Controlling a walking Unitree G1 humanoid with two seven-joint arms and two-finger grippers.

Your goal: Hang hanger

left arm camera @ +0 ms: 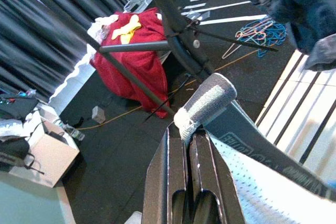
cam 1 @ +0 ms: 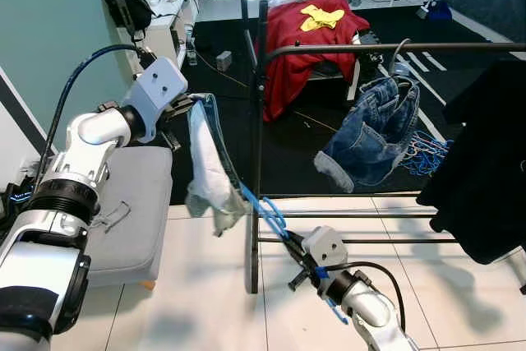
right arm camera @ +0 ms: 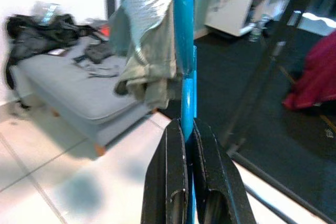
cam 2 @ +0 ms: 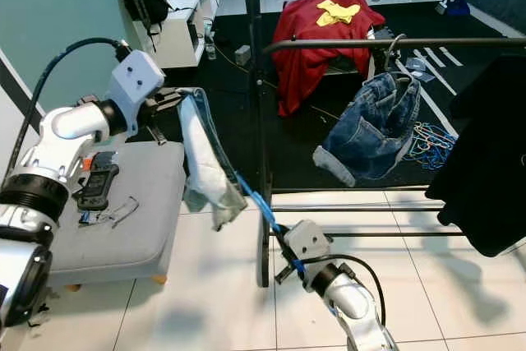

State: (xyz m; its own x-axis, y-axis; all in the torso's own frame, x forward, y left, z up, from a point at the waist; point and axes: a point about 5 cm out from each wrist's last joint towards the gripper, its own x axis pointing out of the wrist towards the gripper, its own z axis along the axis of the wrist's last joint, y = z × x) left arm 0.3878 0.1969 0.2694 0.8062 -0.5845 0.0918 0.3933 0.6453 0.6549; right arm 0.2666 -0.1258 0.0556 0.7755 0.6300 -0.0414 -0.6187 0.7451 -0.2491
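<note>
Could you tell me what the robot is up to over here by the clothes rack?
The robot is holding a blue hanger with a pale garment draped on it, stretched between both grippers. The right gripper is shut on the hanger's lower end, and the left gripper pinches the garment's upper end. It stands before the clothes rack, where denim jeans already hang. The hanger is not yet on the rail.

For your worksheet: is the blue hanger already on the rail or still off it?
Off: blue hanger is held by the right gripper, below the rail.
</note>
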